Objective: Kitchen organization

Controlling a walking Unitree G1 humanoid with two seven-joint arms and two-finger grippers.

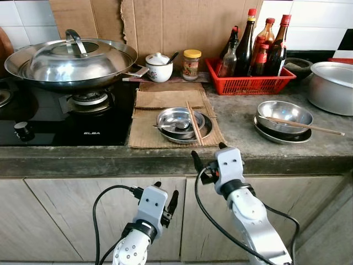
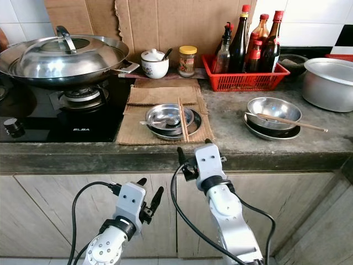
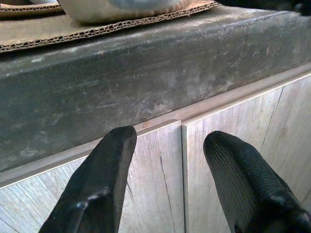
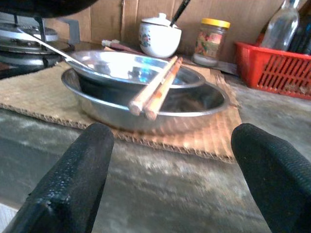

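Your right gripper [image 1: 207, 155] sits at the counter's front edge, fingers spread wide and holding nothing, aimed at the stacked steel dishes; your left gripper [image 1: 165, 197] hangs lower, at about seven o'clock from the right one, facing the cabinet doors [image 3: 160, 194], its fingers also apart and empty; just past the right gripper, at eleven o'clock, the shallow steel bowl [image 1: 177, 120] rests in a wider steel plate [image 1: 205, 130] on a cardboard mat [image 1: 148, 134], with a pair of chopsticks [image 1: 193, 122] laid across the rim and a spoon [image 4: 46, 46] in the bowl; at two o'clock a second bowl [image 1: 284, 112] with one chopstick [image 1: 305, 126] across it waits on the bare counter [image 1: 242, 144]; the red basket [image 1: 249, 84] of bottles stands behind; judging by this, nothing is gathered yet, so you have the tidying almost wholly ahead.
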